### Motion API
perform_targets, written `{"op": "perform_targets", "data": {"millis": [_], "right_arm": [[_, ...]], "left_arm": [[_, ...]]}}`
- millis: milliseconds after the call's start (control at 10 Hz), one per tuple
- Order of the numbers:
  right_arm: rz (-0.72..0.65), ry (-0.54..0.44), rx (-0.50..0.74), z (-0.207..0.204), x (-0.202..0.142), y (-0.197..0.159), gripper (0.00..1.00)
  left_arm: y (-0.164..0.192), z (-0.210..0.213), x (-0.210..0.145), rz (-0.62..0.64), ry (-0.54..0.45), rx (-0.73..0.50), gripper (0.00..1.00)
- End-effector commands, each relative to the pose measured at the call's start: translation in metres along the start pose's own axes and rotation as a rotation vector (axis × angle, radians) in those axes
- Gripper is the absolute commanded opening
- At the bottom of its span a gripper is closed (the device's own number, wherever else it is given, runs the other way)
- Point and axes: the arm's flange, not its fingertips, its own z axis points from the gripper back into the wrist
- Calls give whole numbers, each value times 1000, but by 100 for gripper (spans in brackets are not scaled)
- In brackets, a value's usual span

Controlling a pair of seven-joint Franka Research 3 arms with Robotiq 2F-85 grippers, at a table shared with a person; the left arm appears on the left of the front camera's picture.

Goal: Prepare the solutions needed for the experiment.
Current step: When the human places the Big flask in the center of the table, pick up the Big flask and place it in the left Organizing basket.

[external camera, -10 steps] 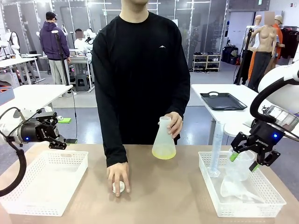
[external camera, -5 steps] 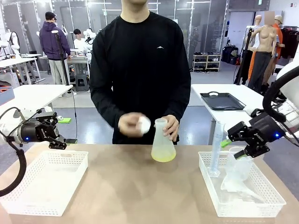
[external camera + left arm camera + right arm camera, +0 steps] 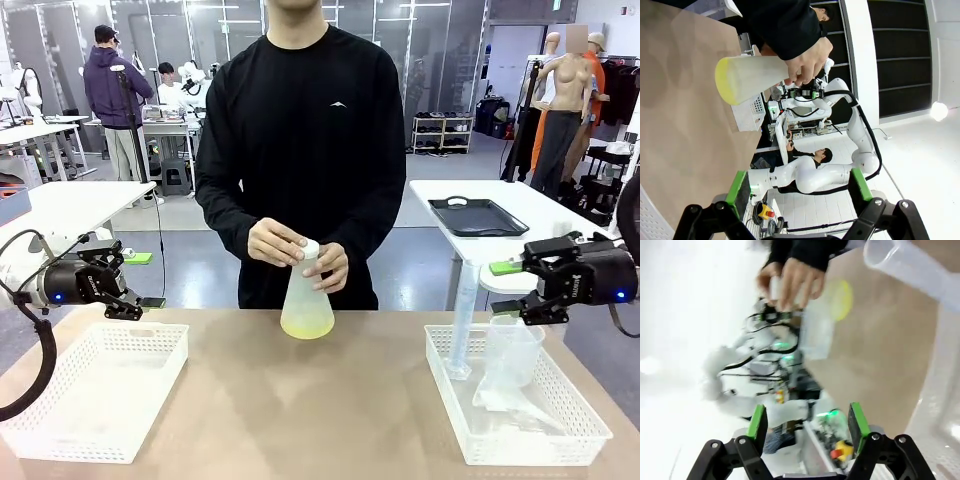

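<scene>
A person stands the frosted conical flask (image 3: 307, 298) on the table's far middle, one hand on its neck, the other pressing a white cap (image 3: 310, 246) onto its mouth. The solutions (image 3: 307, 325) are a shallow pale yellow layer in its base, also seen as a yellow layer (image 3: 722, 80) in the left wrist view and a blurred yellow patch (image 3: 840, 300) in the right wrist view. My left gripper (image 3: 135, 280) hovers open and empty above the left basket's far edge, its jaws wide (image 3: 799, 195). My right gripper (image 3: 507, 288) hangs open and empty above the beaker (image 3: 512, 350), its jaws apart (image 3: 808, 430).
A white basket (image 3: 100, 390) sits at the front left. Another white basket (image 3: 520, 440) at the right holds the beaker, a tall graduated cylinder (image 3: 463, 320) and a clear funnel (image 3: 505, 400). Bare tabletop lies between the baskets.
The person lifted the cap off the table, brought it to the flask's mouth and shifted the flask left. My right gripper rose off the beaker and turned sideways. The left arm stayed still.
</scene>
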Motion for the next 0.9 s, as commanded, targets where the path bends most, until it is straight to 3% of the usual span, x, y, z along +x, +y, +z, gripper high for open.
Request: {"op": "perform_targets", "data": {"millis": [0,300,500,800], "right_arm": [[-79,40,76,10,15,-16,81],[-155,71,128,11,19,-24,81],[-187,46,96,7,20,-27,81],[-128,73,118,11,12,-33,81]], "left_arm": [[-1,-1,-1,-1,2,-2,100],[-1,-1,-1,-1,2,-2,100],[-1,-1,-1,-1,2,-2,100],[-1,-1,-1,-1,2,-2,100]]}}
